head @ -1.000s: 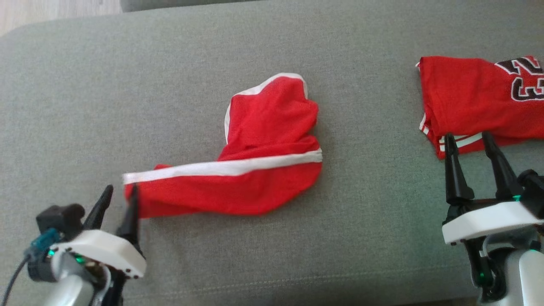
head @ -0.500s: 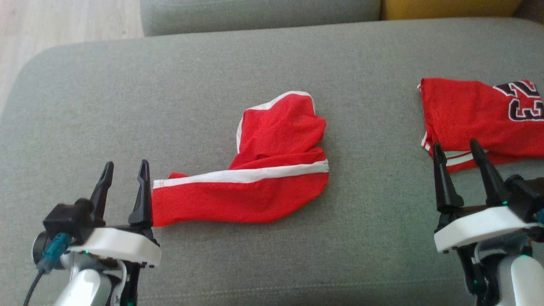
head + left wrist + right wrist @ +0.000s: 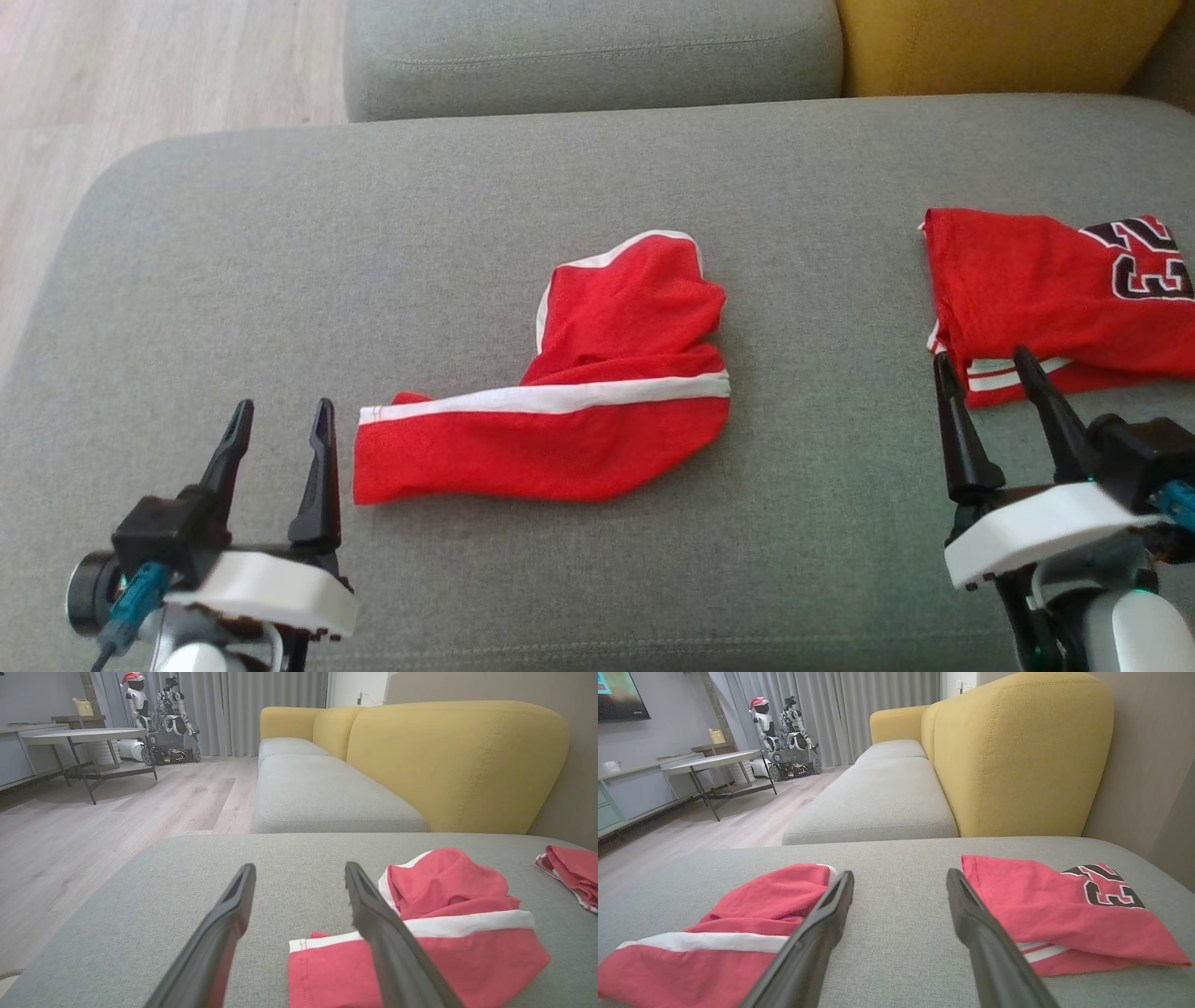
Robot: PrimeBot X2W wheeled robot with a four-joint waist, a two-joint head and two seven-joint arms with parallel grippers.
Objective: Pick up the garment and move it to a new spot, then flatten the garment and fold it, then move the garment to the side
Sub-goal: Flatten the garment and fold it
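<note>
The shorts (image 3: 560,448) are seen crumpled near the middle of the cushion (image 3: 327,243), with one leg laid flat towards the left edge and the rest bunched behind it. The left gripper (image 3: 285,404) is held just beside that leg's hem, jaws spread, nothing pinched. The right gripper (image 3: 978,356) is held at the near corner of the jersey (image 3: 1036,289) by the right edge, jaws spread; contact there cannot be judged.

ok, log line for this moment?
left hand: open, beside shorts | right hand: open, near jersey | shorts: crumpled, on cushion
</note>
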